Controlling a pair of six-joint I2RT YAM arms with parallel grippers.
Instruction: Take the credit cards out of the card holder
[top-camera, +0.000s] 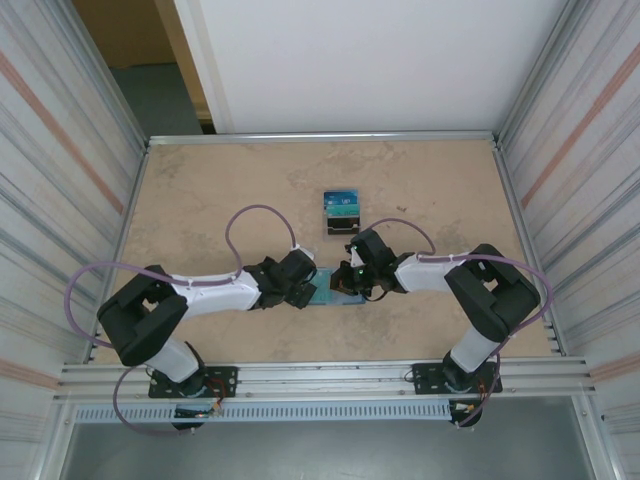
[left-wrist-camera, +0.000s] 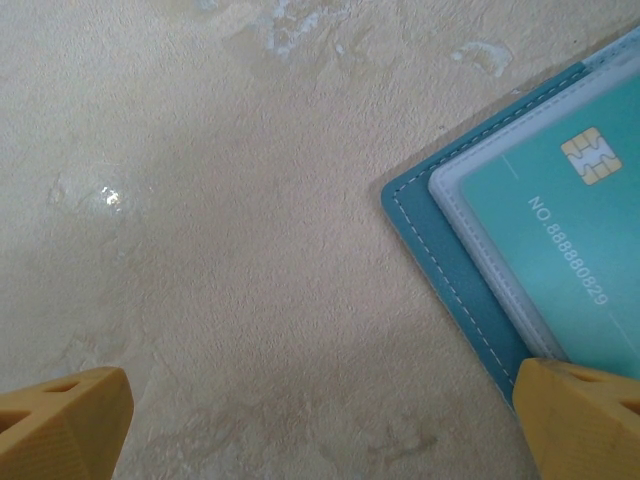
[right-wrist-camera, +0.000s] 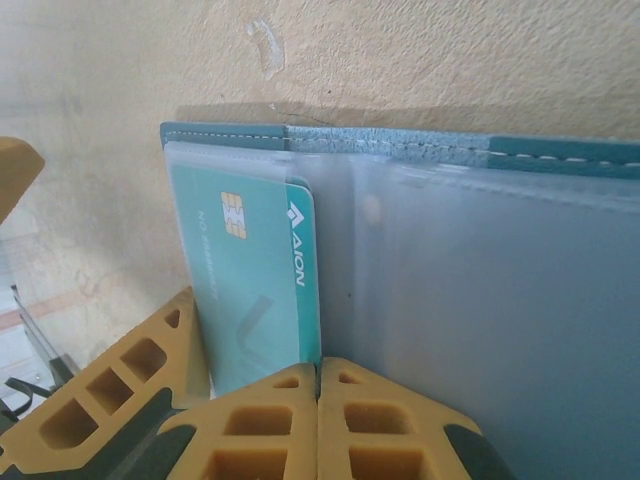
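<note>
Teal plastic with a gold chip and the word AION: one credit card (right-wrist-camera: 255, 290) sits in the clear pocket on the 9 o'clock half of the card holder (right-wrist-camera: 500, 300). The holder lies open and flat, and in my right wrist view its blue-green stitched border runs along the 12 o'clock side. The pocket on the 3 o'clock half is cloudy, and I cannot tell what it holds. My right gripper (right-wrist-camera: 320, 410) is at 6 o'clock of that view, its two yellow fingertips pressed flat against each other with no gap, right at the card's near corner. Whether they nip the card or the pocket film I cannot tell.

From my left wrist the holder comes in from 3 o'clock, the card's number printed across its face. My left gripper (left-wrist-camera: 320, 425) stands spread wide, one finger at 7 o'clock over bare table and the other at 5 o'clock over the holder's border.

From above, the holder lies on the beige table (top-camera: 220, 190) toward 6 o'clock, between my two grippers, the left at its 9 o'clock and the right at about 2 o'clock. A small dark-based stand (top-camera: 342, 212) with a blue top stands at the holder's 12 o'clock, apart from it.
</note>
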